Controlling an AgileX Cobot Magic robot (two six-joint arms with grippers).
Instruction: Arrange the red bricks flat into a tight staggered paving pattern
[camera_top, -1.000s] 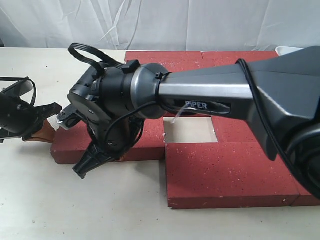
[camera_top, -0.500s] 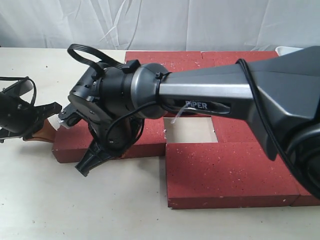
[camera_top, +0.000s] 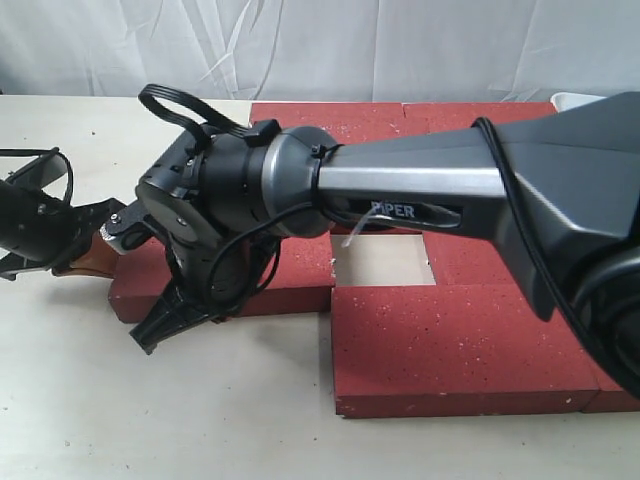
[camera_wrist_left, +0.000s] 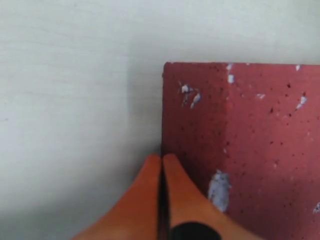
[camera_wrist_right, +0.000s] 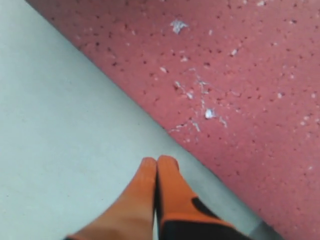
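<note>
red bricks (camera_top: 460, 340) are laid flat on the pale table (camera_top: 200, 400), most packed together; the front-left brick (camera_top: 300, 288) is flanked by both grippers. left gripper (camera_wrist_left: 162, 161) is closed on nothing at its end edge, right gripper (camera_wrist_right: 156, 162) closed on nothing just beside its long side. bricks are judged heavy, rigid, gritty, chippable: better pushed at the edges than lifted. white curtain (camera_top: 400, 50) is hung behind.

Dark-red bricks (camera_top: 460, 340) with white specks, cream table (camera_top: 200, 410), grey-black arm (camera_top: 420, 180)
</note>
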